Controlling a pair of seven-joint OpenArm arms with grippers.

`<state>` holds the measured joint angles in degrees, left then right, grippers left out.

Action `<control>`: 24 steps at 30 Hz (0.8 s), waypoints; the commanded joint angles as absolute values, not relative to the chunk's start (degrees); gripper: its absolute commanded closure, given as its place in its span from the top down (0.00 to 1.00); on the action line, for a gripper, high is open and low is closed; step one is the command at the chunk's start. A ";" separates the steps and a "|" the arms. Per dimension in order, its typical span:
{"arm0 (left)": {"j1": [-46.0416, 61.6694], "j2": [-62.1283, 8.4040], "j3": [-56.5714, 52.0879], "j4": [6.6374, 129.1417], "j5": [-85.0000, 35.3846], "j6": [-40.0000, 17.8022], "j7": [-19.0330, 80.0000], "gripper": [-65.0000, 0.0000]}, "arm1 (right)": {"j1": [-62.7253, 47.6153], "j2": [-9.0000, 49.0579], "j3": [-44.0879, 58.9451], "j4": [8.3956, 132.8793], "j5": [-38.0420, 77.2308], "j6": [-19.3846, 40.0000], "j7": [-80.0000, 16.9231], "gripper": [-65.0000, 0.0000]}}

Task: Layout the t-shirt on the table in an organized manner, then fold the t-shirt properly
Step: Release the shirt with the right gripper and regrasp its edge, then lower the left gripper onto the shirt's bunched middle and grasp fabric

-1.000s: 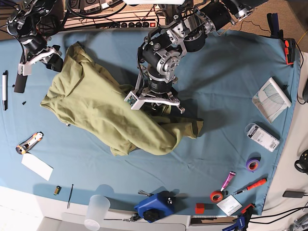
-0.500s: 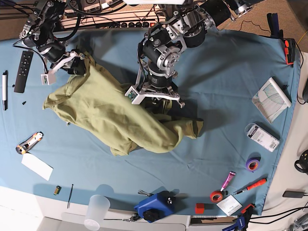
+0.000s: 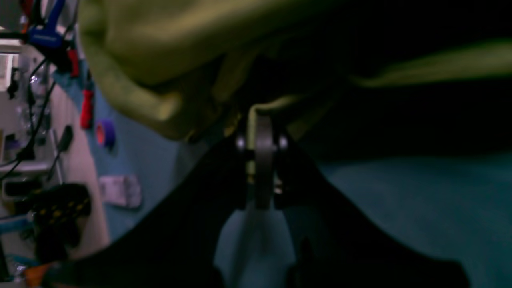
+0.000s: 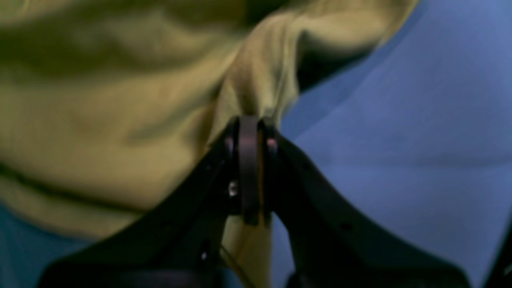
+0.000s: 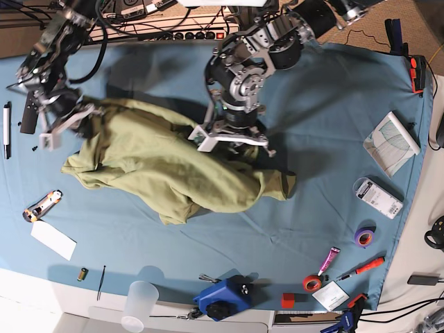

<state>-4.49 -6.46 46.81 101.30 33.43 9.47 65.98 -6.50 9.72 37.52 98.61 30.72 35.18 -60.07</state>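
T-shirt [image 5: 173,170] bunched mid-table [image 5: 326,90]

The centre of the table [image 5: 326,90] was occupied by the crumpled t-shirt [image 5: 159,166], with the left claw [image 5: 232,142] over its upper right part and the right claw [image 5: 69,125] at its left end, both arms reaching in from the far edge. Open cloth lay between the t-shirt and the right edge, and in a band along the near side. Obstacles lined the margins: a purple tape roll [image 5: 364,236] and screwdriver [image 5: 361,269] near right, a blue tool [image 5: 222,298] and plastic cup [image 5: 139,304] at the near edge, a marker [image 5: 7,130] and utility knife [image 5: 41,205] at left.
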 commanded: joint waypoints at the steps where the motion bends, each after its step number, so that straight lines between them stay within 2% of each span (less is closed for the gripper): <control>1: -5.21 -6.79 46.70 102.39 34.96 10.11 65.71 0.00 | -5.17 11.11 38.57 99.63 30.50 34.59 -58.26 0.00; 14: -5.43 -18.13 43.79 103.59 31.31 8.99 65.63 0.00 | 0.49 18.00 42.94 99.63 30.20 31.90 -57.19 0.00; 19: -3.14 -19.55 43.31 108.79 29.74 9.23 66.26 0.00 | 0.47 17.89 42.92 99.66 30.63 31.90 -57.93 0.00; 24: 4.03 -19.55 43.31 117.16 29.76 9.26 65.98 0.00 | 0.05 17.72 42.92 99.63 31.99 31.90 -62.22 0.00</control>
<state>4.75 -19.55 43.48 115.98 28.18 8.78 66.30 -0.62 16.47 42.63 98.61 30.94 31.94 -63.72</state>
